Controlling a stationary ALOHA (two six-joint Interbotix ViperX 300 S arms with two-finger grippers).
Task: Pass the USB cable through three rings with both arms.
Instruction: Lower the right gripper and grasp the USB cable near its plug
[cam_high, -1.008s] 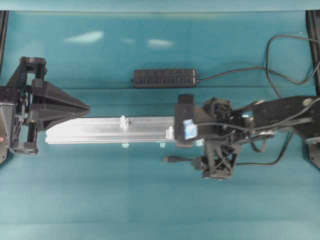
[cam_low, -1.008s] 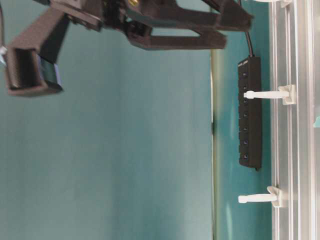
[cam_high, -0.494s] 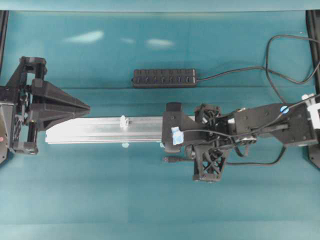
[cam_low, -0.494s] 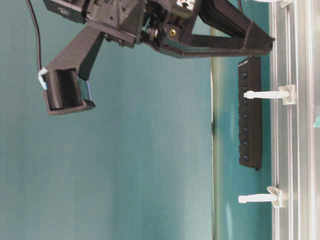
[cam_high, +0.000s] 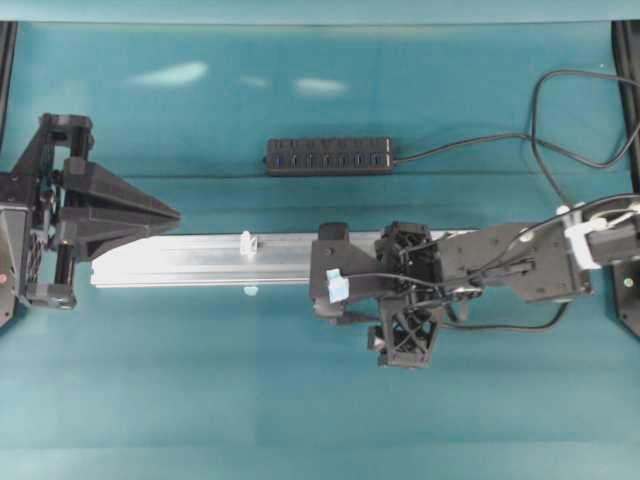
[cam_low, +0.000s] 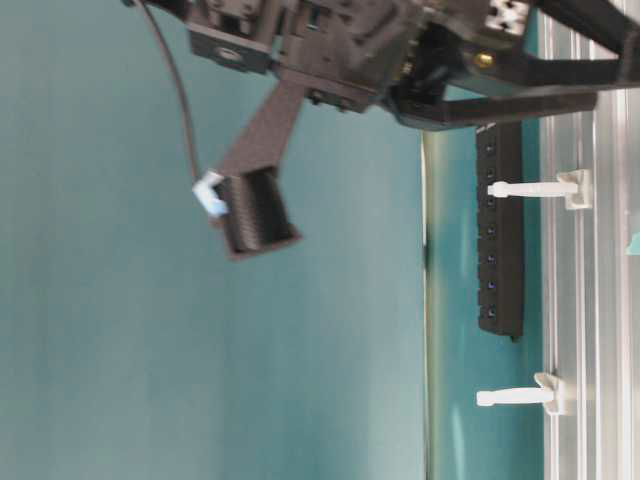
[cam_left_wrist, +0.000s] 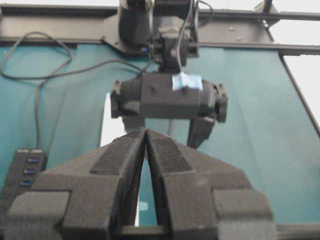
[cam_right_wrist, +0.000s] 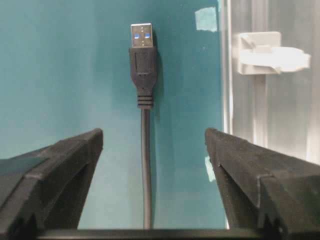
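Worktop: teal worktop under both arms.
Writing: none readable.
Cable: thin black USB cable lies flat on the teal, its plug beside the silver aluminium rail.
Right gripper: jaws released, straddling the cable without touching it.
Rings: whitish plastic loops upright on the rail.
Left gripper: jaws clenched, empty.
Nearby: black multi-port hub.

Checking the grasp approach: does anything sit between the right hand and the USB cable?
Nothing visible does. In the right wrist view the right hand is open, its fingers on either side of the USB cable, which lies on bare mat. The nearest ring stands off to the side on the rail.
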